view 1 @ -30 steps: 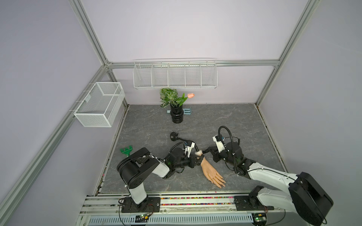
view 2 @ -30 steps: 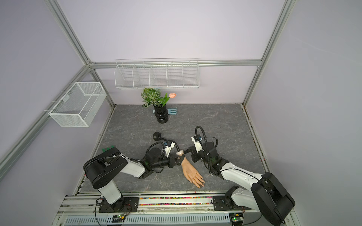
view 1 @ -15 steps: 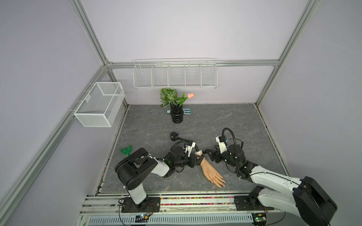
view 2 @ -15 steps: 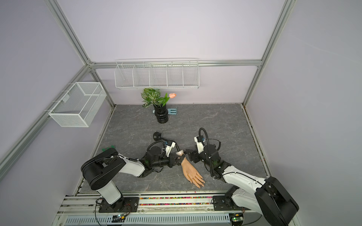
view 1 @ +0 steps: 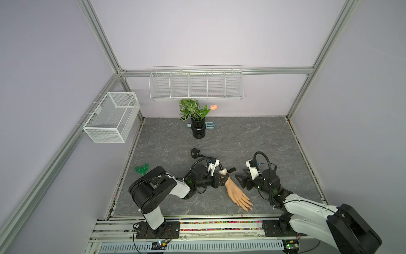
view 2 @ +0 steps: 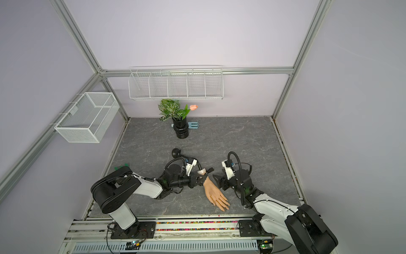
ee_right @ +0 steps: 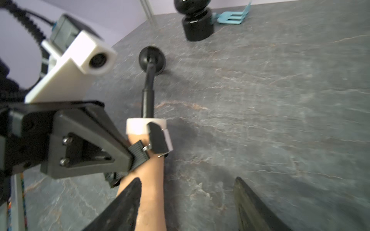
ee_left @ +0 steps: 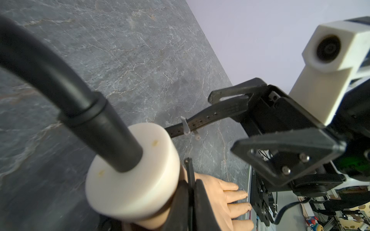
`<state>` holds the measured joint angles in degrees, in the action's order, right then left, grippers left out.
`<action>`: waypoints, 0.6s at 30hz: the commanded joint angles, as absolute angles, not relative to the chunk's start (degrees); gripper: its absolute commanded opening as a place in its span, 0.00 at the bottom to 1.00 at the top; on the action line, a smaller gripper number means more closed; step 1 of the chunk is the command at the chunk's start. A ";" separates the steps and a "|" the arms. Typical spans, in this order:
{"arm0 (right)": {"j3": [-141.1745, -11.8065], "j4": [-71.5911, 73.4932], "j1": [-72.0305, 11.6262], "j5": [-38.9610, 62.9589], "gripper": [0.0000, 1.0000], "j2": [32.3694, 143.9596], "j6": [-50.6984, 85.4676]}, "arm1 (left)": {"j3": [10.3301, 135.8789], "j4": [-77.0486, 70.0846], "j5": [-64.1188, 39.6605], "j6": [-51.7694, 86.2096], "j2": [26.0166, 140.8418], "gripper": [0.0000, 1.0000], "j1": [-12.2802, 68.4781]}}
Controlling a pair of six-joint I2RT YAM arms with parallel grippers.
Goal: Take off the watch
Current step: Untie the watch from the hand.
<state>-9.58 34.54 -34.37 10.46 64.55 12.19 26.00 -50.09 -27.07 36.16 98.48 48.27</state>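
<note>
The flesh-coloured mannequin hand (view 1: 236,193) (view 2: 214,192) lies palm down near the front, fixed to a black stalk with a suction-cup base (view 1: 194,152) (ee_right: 152,60). The black watch (ee_left: 208,118) (ee_right: 138,154) is still around its wrist, and the loose strap end (view 1: 231,170) sticks out to the right. My left gripper (view 1: 223,181) (ee_left: 191,192) is shut on the strap at the wrist. My right gripper (view 1: 238,181) (ee_right: 187,179) stands open just right of the wrist, holding nothing. One of its fingers (ee_right: 128,200) is beside the forearm.
A black vase with a plant (view 1: 198,129) and a blue fork-like piece (view 1: 211,125) stand at the back. A green piece (view 1: 141,169) lies by the left edge. Wire baskets (view 1: 112,119) (view 1: 196,84) hang on the left and back walls.
My right gripper has opened and drawn back to the right, away from the wrist and the strap end. The left gripper stays shut at the wrist.
</note>
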 commanded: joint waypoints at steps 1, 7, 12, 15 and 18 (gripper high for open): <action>-12.47 39.83 -35.85 13.70 0.73 70.16 9.66 | 23.41 -36.78 -26.27 35.66 101.71 0.00 47.79; -16.58 47.84 -35.91 9.65 0.63 81.18 13.36 | 22.59 -37.15 -26.20 35.78 101.02 0.00 47.79; -17.84 49.49 -35.99 6.82 0.42 85.74 13.47 | 22.22 -37.62 -26.14 36.10 100.99 0.00 47.74; -17.92 49.74 -36.07 6.73 0.32 87.03 13.10 | 21.95 -37.77 -25.88 36.21 100.75 0.00 47.73; -18.15 49.75 -36.06 6.22 0.20 88.32 13.33 | 21.78 -37.32 -25.66 36.13 100.27 0.00 47.77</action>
